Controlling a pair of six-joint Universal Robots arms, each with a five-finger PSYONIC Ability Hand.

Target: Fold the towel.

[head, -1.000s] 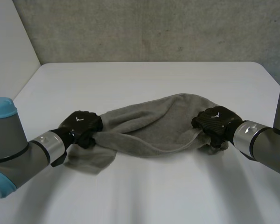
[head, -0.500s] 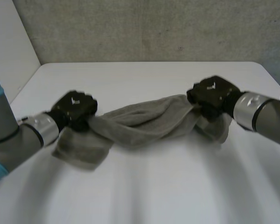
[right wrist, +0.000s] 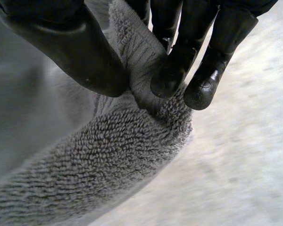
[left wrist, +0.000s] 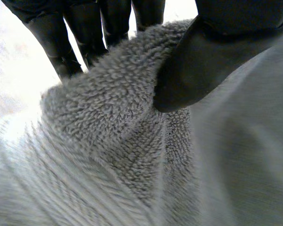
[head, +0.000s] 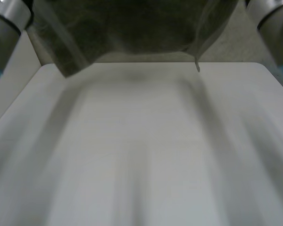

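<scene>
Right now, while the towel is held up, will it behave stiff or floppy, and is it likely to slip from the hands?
Probably floppy: the towel hangs in loose folds above the table. Slipping seems unlikely: its looped pile looks grippy, and the left hand and right hand each pinch a bunched fold.

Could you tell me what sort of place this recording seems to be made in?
Probably a robot lab or test bench: a plain white table, a grey textured wall behind it, and the left hand and right hand pinching a towel.
</scene>
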